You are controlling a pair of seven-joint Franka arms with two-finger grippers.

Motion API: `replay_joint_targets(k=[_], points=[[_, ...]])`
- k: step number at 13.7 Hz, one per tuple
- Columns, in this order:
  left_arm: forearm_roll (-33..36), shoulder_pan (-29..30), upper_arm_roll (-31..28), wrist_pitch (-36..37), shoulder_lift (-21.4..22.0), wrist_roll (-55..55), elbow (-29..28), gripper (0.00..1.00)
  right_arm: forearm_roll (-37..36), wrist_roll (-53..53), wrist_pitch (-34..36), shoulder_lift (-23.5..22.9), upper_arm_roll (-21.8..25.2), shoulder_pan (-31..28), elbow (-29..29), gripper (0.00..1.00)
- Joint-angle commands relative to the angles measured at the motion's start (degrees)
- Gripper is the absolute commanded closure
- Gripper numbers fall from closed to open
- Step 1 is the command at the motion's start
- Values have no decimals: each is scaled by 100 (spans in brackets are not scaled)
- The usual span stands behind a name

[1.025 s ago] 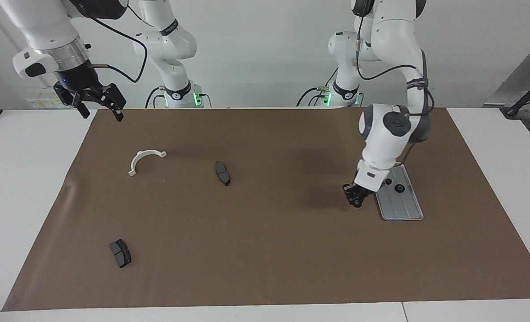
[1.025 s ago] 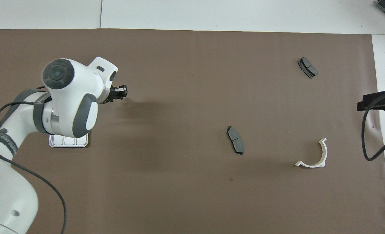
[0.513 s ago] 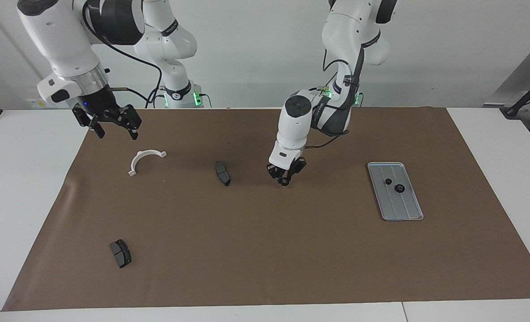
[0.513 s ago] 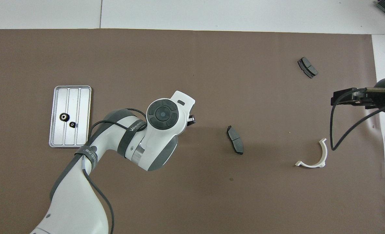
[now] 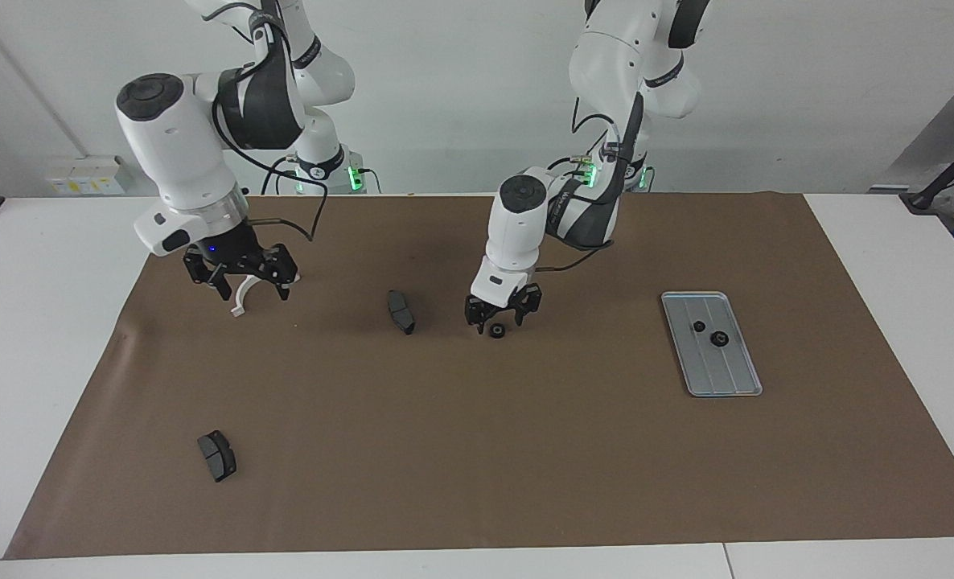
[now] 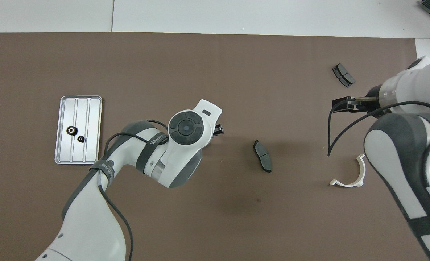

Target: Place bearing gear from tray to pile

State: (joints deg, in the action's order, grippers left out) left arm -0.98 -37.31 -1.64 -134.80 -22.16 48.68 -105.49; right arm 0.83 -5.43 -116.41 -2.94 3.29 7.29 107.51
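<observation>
Facing view, tray [image 5: 730, 378] holding two gears [image 5: 709, 333], mat.

One small black gear [image 5: 497, 330] is lying flat mid-mat; two more [image 5: 709, 333] are sat in the grooved silver tray [image 5: 722, 378] toward the left arm's end.

You had three black gears [image 5: 496, 330] out there: two sat in the one tray [image 5: 730, 378], one lay on the brown mat [image 5: 477, 450]. You also had two brake pads [image 5: 400, 311] and a single white curved bracket [image 6: 350, 174].
</observation>
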Motion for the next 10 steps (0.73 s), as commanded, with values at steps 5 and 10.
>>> replay_joint_targets(k=[5,10], points=[[89,2304,-38,1192,704,-2358,-24,0,40,-1564,-1119,-707,5,1361,174,0],[89,3325,-47,756,1012,-4295,-909,0,22,-2383,-1885,-1506,5,2671,-28,0]])
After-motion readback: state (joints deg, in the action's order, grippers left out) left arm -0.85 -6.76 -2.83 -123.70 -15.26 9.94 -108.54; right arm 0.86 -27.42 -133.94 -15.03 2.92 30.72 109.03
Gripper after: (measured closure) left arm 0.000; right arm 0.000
